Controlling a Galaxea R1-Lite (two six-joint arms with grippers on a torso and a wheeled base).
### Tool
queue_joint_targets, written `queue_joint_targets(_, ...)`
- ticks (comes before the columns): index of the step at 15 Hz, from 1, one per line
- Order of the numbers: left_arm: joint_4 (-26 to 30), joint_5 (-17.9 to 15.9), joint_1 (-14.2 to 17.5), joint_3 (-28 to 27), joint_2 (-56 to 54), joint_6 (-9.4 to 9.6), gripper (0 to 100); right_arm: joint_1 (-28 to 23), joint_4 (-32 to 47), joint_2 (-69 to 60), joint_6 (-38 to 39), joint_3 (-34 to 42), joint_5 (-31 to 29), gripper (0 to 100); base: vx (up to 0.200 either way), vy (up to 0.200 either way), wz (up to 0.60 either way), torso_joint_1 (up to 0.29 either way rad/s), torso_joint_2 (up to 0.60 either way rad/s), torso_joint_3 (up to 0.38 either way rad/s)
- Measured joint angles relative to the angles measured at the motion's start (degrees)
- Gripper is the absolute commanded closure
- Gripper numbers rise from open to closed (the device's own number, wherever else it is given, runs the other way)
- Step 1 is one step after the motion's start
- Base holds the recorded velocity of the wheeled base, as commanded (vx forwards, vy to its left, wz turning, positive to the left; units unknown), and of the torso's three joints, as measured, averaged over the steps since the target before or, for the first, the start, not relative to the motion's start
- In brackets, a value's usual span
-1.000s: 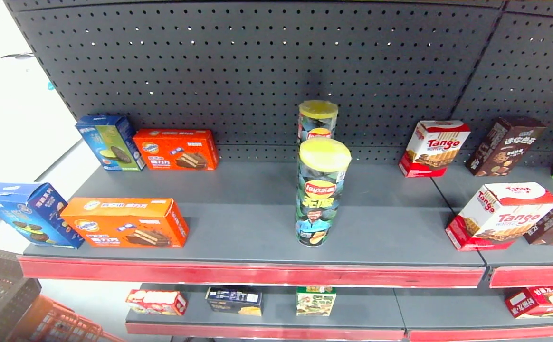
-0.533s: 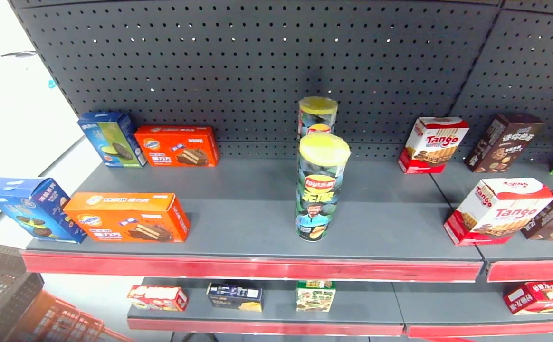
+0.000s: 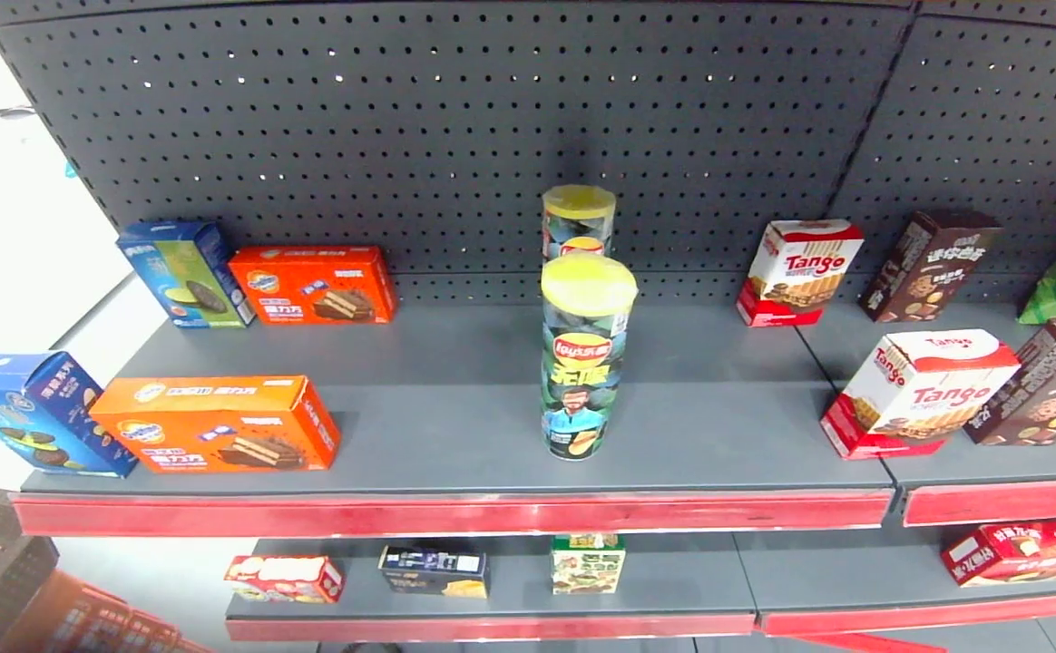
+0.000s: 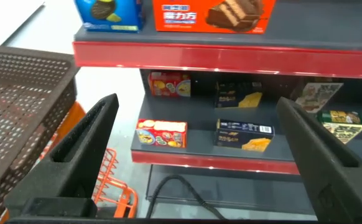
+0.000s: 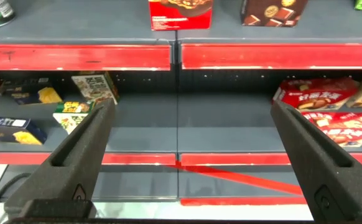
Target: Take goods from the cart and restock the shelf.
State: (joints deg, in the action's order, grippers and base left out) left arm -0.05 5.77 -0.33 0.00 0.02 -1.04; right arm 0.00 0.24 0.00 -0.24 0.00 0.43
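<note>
Both the left gripper (image 4: 196,104) and the right gripper (image 5: 192,107) are wide open and empty, facing the shelf (image 3: 455,408), ready to grab goods from the cart (image 4: 19,81)

Left gripper (image 4: 196,102): long matte-black wedge fingers (image 4: 81,149), a black cable (image 4: 171,185) curling between them. Right gripper (image 5: 193,104): same dark wedges, a small round hole (image 5: 323,199) low on each.
</note>
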Motion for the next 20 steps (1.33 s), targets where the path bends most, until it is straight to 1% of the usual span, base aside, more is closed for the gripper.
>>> queue_joint_targets(20, -0.02, 0.28, -0.02, 0.00, -0.02, -0.18, 0, 0.00, 0.02, 0.00, 0.00, 0.00, 0.00, 0, 0.000, 0.000, 0.00, 0.000, 0.00, 0.000)
